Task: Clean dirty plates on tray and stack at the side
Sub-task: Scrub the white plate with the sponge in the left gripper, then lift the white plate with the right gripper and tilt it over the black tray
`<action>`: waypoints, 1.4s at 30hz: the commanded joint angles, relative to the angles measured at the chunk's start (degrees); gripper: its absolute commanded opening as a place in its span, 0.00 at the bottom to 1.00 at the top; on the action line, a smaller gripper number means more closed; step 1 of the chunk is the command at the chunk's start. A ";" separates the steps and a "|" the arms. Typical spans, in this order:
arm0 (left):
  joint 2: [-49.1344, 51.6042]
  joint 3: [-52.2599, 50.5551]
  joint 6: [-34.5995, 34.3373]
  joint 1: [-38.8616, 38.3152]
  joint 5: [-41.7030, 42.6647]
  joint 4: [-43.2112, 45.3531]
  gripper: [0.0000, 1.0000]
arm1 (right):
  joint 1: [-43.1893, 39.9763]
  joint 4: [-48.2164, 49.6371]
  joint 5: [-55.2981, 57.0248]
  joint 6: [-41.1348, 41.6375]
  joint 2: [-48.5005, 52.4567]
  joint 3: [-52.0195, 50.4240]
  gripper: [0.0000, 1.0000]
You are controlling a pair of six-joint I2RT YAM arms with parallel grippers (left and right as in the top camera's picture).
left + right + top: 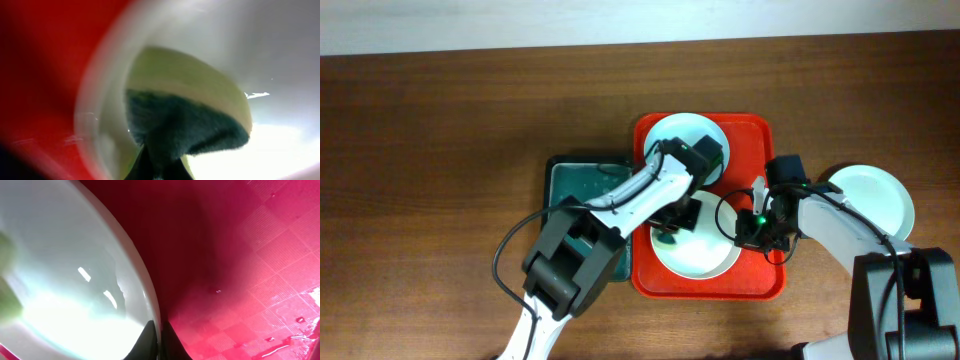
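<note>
Only overhead: third plate beside tray.

left arm — white links, black joints | right arm — same, green light | black cables looping

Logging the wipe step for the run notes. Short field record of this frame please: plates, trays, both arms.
tray: red tray, two plates on it
near plate: on the tray, being wiped
far plate: on the tray, partly under the left arm
side plate: off the tray, to its right
left gripper: fingers shut on sponge, pressed to near plate
right gripper: fingers astride near plate's rim, apparently clamped
green tray: left of red tray, mostly hidden
</note>
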 commanded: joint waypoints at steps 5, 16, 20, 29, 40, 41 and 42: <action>-1.11 9.25 -0.96 2.36 -9.94 -7.91 0.00 | 0.11 -0.13 3.17 -0.59 1.03 -1.05 0.04; -19.32 12.59 -0.94 12.22 -19.52 -22.05 0.00 | 0.11 -1.31 3.04 -0.57 1.03 -1.05 0.04; -19.30 -2.71 -0.92 15.26 -19.15 -11.50 0.00 | 0.11 -1.36 3.06 -0.59 1.03 -1.05 0.04; -20.85 -17.55 -0.92 16.26 -10.16 2.21 0.65 | 0.09 -1.36 3.06 -0.79 1.01 -0.72 0.04; -42.18 -14.78 1.25 35.74 -1.90 -4.92 0.99 | 8.85 -18.29 6.08 -1.97 -12.90 24.83 0.04; -43.43 -14.78 1.25 38.27 -3.23 -6.49 0.99 | 12.24 -18.03 8.37 0.24 -12.90 27.10 0.04; -44.33 -14.78 1.25 41.00 -4.68 -8.20 0.99 | 16.06 -16.70 11.17 2.23 -12.81 28.28 0.04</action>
